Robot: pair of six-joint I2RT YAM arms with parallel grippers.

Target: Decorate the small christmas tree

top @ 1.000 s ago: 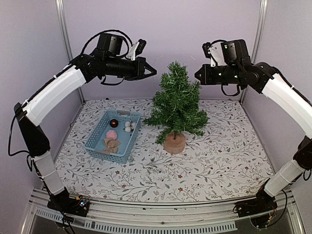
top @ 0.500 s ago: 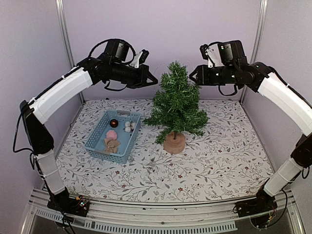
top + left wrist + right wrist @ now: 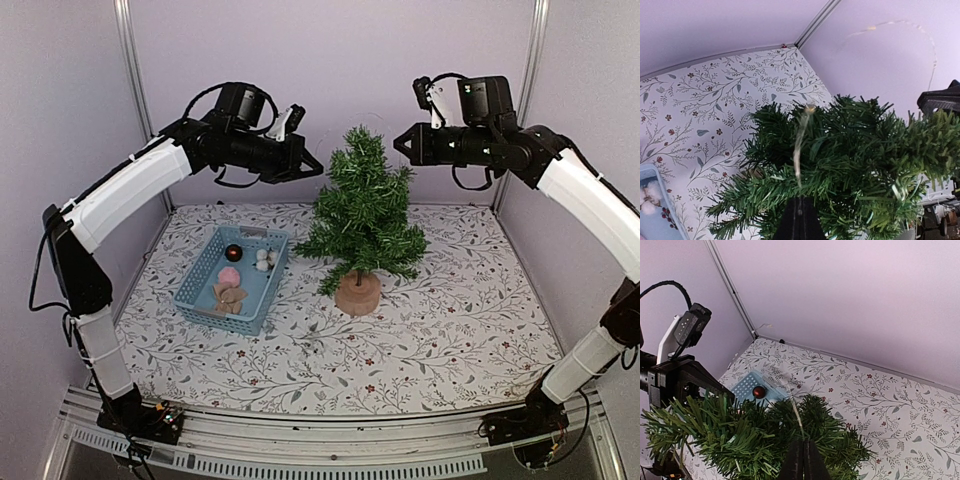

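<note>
Left pincer [image 3: 316, 165] and right pincer [image 3: 398, 148] each pinch the light wire [image 3: 799, 145] above the bare small christmas tree [image 3: 362, 215]; ornaments [image 3: 233, 252] lie unhung in the basket [image 3: 196, 272].

Blue basket [image 3: 215, 316] sits on left side of floral-print table cover [image 3: 450, 320]. Contents: dark red bauble [image 3: 233, 252], pink pompom [image 3: 229, 275], white cotton bolls [image 3: 264, 259], tan bow [image 3: 230, 297].

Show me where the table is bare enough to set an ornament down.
Widest bare patch: the table right of the small christmas tree, out to the right wall. Also the near strip between the blue basket and front rail. Crowded: the basket-to-tree gap, and the treetop, where the left gripper and right gripper hold a thin wire.
</note>
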